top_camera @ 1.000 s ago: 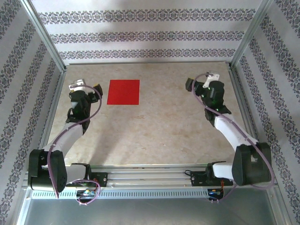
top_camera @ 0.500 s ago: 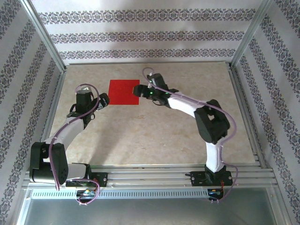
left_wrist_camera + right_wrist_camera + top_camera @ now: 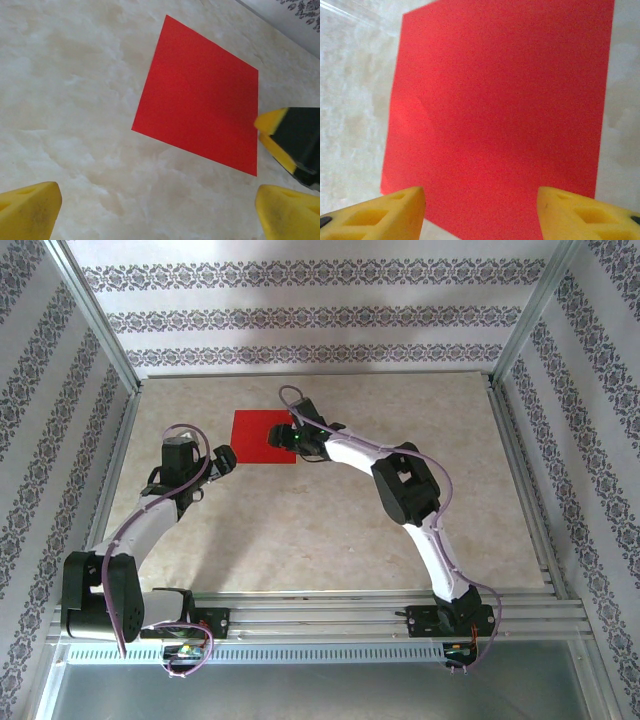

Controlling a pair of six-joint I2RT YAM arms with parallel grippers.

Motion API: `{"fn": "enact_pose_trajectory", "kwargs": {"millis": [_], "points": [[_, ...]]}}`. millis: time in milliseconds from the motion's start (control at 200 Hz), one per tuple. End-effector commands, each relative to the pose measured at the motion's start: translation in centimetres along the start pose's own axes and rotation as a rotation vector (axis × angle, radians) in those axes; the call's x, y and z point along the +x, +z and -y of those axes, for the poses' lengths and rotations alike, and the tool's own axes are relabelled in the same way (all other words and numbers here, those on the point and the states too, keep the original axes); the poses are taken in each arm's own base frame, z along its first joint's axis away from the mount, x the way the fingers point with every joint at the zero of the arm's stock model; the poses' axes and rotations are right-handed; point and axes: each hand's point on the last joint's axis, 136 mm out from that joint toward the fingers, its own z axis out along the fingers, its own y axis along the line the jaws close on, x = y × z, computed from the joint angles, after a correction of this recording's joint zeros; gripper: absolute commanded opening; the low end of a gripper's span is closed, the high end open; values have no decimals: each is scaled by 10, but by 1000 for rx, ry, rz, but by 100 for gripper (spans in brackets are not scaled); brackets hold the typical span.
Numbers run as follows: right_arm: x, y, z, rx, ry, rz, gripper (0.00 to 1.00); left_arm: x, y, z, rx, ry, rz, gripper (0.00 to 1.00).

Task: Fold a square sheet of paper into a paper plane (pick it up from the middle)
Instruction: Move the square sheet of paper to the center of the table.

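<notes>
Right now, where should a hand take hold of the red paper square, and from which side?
Probably its middle, from straight above: the square sheet of paper lies flat on the table with no raised edge. The right hand is over it, partly open.

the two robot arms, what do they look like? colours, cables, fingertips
Both the left arm and the right arm have white link shells between bulky black joint housings, on black bases. A thin lilac cable loops loosely along each. The left gripper and right gripper end in yellow wedge-shaped fingertips with moulded recesses; black backing shows behind the yellow.
</notes>
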Motion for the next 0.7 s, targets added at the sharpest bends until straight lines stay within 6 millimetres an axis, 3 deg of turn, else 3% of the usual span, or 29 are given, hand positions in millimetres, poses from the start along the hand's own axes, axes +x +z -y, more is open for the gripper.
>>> {"fn": "enact_pose_trajectory", "kwargs": {"millis": [0, 200, 320, 495, 695], "points": [[16, 10, 5, 51, 6, -45, 61, 9, 3, 4, 23, -12, -63, 99], [35, 9, 16, 109, 15, -106, 61, 11, 9, 9, 39, -16, -102, 99], [58, -4, 27, 146, 5, -160, 62, 14, 11, 11, 35, -16, -147, 100], [104, -46, 45, 171, -13, -257, 63, 24, 10, 13, 18, -14, -233, 100], [165, -106, 70, 175, 27, -352, 64, 53, 14, 25, 22, -41, -353, 100]]}}
